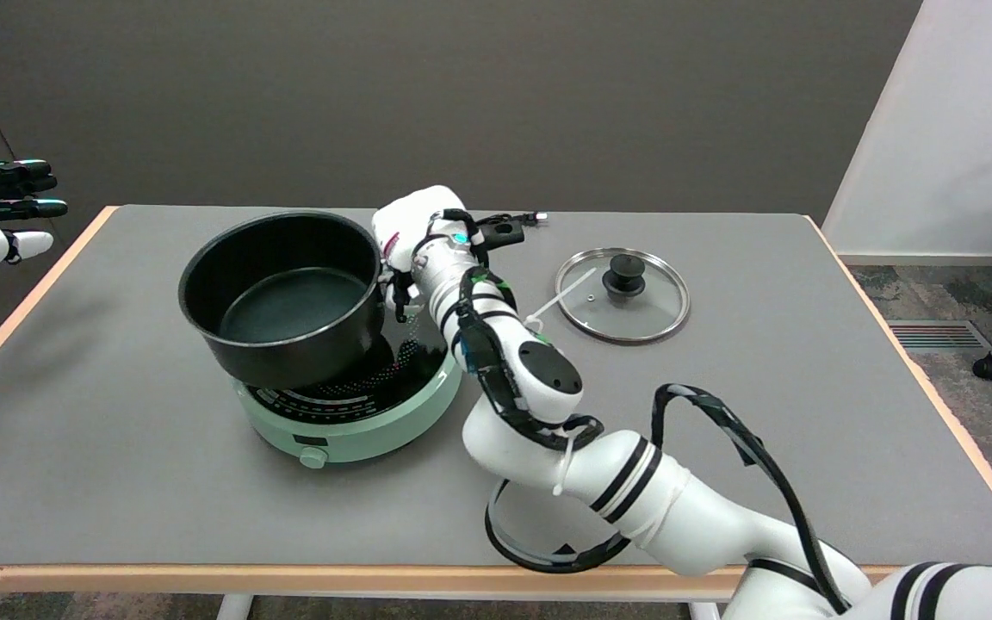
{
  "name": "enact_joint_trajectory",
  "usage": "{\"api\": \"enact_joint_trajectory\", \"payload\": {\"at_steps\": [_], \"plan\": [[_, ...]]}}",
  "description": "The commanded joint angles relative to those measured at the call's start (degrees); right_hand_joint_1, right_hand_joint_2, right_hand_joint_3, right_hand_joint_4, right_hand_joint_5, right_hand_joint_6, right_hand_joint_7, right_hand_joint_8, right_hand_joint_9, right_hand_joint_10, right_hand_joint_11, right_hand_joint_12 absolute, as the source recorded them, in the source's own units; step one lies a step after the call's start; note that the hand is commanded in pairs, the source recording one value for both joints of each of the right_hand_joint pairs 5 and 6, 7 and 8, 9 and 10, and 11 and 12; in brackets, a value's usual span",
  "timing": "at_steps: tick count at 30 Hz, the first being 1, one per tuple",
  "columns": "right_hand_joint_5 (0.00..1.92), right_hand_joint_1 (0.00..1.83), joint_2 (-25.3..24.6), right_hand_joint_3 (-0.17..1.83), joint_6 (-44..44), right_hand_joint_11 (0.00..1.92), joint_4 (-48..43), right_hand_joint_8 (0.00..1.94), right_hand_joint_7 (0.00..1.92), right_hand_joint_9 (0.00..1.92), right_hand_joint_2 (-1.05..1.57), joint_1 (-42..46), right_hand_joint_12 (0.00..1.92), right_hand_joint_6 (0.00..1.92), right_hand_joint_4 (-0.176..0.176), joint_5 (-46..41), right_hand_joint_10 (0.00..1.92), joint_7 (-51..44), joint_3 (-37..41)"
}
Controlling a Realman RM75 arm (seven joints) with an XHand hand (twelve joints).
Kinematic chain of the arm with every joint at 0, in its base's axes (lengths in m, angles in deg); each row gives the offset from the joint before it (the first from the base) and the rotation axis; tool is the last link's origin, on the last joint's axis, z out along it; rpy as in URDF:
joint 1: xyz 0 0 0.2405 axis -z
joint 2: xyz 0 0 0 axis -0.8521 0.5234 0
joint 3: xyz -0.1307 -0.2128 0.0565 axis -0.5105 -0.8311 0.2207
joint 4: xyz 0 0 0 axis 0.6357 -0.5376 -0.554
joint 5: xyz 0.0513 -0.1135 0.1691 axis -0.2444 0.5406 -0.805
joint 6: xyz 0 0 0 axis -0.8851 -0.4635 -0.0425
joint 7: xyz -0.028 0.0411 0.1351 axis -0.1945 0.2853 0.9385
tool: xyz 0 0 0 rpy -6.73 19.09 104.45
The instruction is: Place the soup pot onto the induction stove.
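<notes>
Grey tabletop [117,482] against a dark wall. Right hand [410,237] grips the black pot [285,297] by its handle; its fingers are to the right of the pot wall. Pot sits tilted over the green stove [350,422], covering its left half. Glass lid [623,295] lies apart, right.
</notes>
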Motion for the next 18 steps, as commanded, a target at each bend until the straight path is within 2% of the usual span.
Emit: {"api": "enact_joint_trajectory", "payload": {"at_steps": [1, 10, 18], "plan": [[1.74, 0.91, -1.43, 1.06, -3.07, 1.74, 0.17, 1.74, 1.74, 1.74, 1.34, 1.18, 1.74, 1.74, -0.090, 2.20, 1.74, -0.84, -0.62], [1.73, 0.91, 1.53, 1.08, -2.49, 1.73, -0.71, 1.73, 1.73, 1.73, 1.32, 1.26, 1.73, 1.73, -0.092, 1.65, 1.73, -0.61, 0.75], [1.72, 0.91, 3.46, 1.09, -1.79, 1.72, -0.09, 1.72, 1.72, 1.72, 1.30, 1.18, 1.72, 1.72, -0.092, 2.03, 1.72, 3.35, 0.83]]}}
